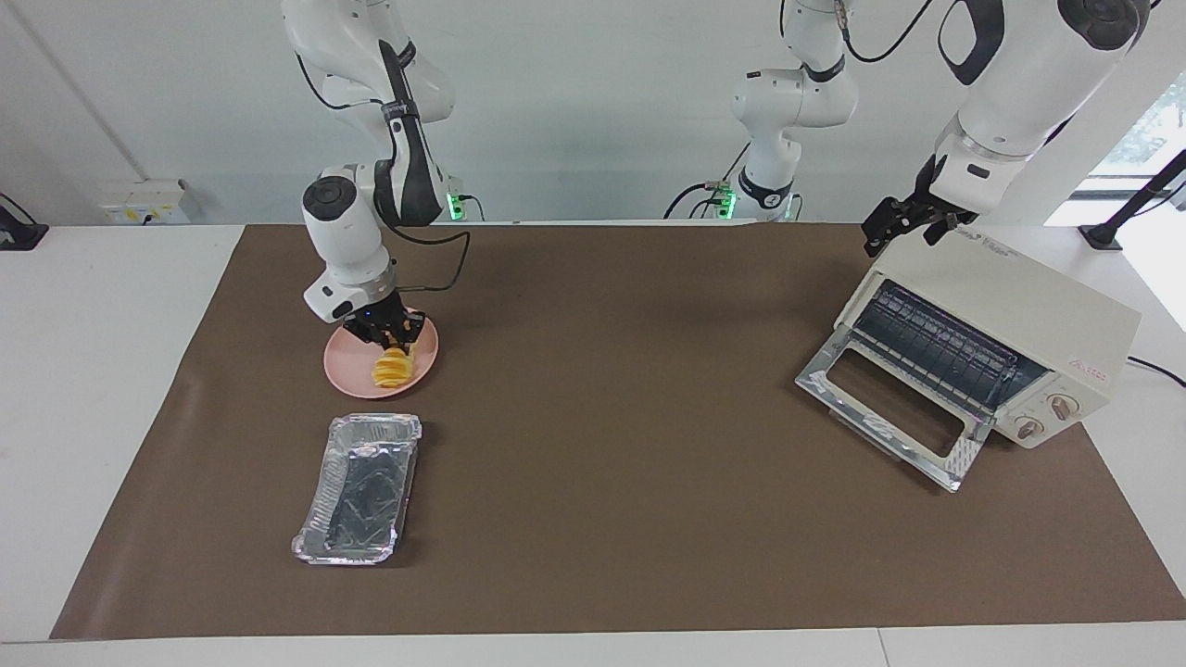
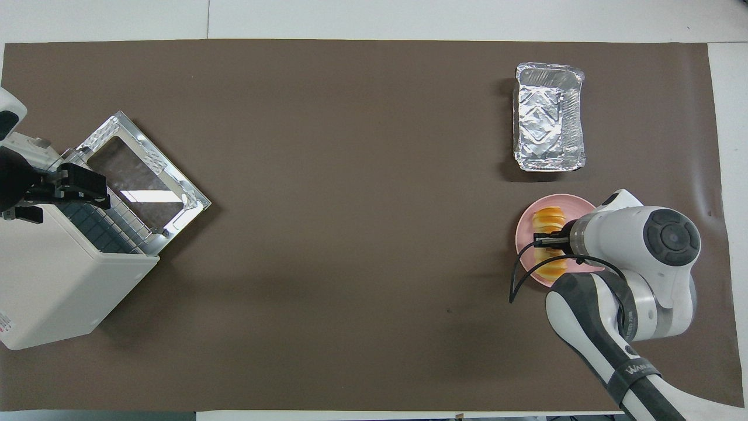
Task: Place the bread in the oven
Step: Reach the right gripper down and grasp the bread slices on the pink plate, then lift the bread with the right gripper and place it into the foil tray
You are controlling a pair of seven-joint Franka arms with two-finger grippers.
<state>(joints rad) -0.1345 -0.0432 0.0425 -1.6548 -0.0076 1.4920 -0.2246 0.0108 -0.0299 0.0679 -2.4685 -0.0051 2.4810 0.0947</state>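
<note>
a brown mat [image 1: 593,519] covers most of a white table [image 1: 102,389], and two robot arms stand along one long edge of it. near the mat's corner at the right arm's end, a round pink plate [image 1: 345,372] carries the bread [image 1: 393,369], a small golden, ridged loaf. the right gripper [image 1: 390,332] is down on the loaf, its dark fingers drawn in around the middle of the bread, so it appears to be pinching the loaf across its narrow width; the bread is not yet lifted and rests on the plate. gripping across the short side looks like the sensible choice, since the loaf's length would not fit between the fingers.

a crinkled silver foil tray [image 1: 357,489] sits on the mat just beside the plate, farther from the robots, empty and untouched.

at the left arm's end of the mat stands the oven [image 1: 1019,315], cream white, turned at an angle so its mouth faces the middle of the mat. its glass door [image 1: 889,412] lies dropped open and flat, showing the wire rack [image 1: 936,347] inside, which leaves a clear way in for the bread. the left gripper [image 1: 897,225] waits high over the oven's front edge, fingers spread wide, holding nothing, and clear of the open door.
</note>
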